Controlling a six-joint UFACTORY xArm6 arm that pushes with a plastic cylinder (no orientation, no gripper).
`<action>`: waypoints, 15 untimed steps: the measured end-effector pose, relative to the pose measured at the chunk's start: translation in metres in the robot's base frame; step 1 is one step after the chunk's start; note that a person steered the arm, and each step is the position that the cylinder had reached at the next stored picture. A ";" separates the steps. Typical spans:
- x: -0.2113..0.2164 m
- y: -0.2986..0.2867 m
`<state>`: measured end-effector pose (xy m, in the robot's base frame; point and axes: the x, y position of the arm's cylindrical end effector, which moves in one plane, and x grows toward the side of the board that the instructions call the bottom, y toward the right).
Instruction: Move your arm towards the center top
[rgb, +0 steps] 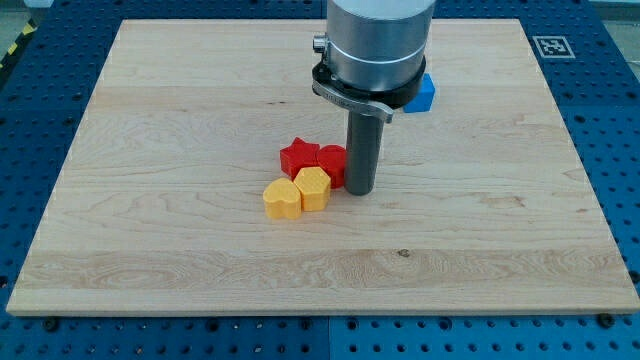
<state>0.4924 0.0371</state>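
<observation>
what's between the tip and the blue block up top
In the camera view, only bare wooden board shows between my tip and the blue block, though the arm's grey body covers part of that stretch.

A robot arm enters from the view's top as a wide, pale grey metal cylinder (380, 40). Beneath it sits a dark ring with a thin silver bracket curving around its lower edge, and what may be a small screw on its left side. A straight dark grey rod descends to my tip (360, 190).
</observation>
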 end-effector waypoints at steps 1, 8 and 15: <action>0.000 0.000; -0.002 -0.098; -0.166 -0.128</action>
<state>0.3269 -0.0912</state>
